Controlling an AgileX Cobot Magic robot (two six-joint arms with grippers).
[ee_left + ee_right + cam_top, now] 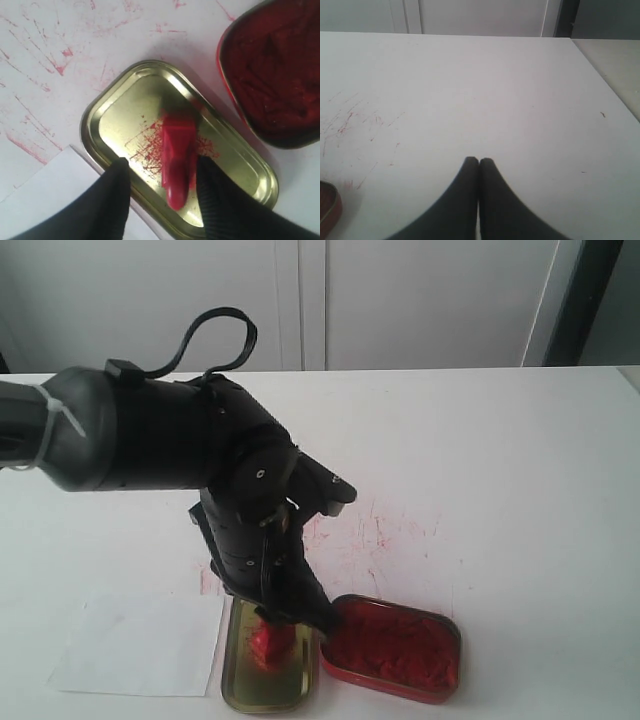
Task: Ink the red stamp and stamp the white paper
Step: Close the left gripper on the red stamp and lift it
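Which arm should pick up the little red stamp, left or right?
Left. The left gripper hangs open over the gold tray, one finger on each side of the red stamp lying in it. The right gripper is shut over the table, away from the stamp.

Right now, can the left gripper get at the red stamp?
Probably yes. The red stamp lies uncovered in the gold tray, and the left gripper hangs open just above it, one finger on each side.

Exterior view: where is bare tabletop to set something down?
Free: the table's right side beyond the red ink tin, and the strip along its far edge. Crowded: the near edge, where white paper, gold tray and tin lie side by side.
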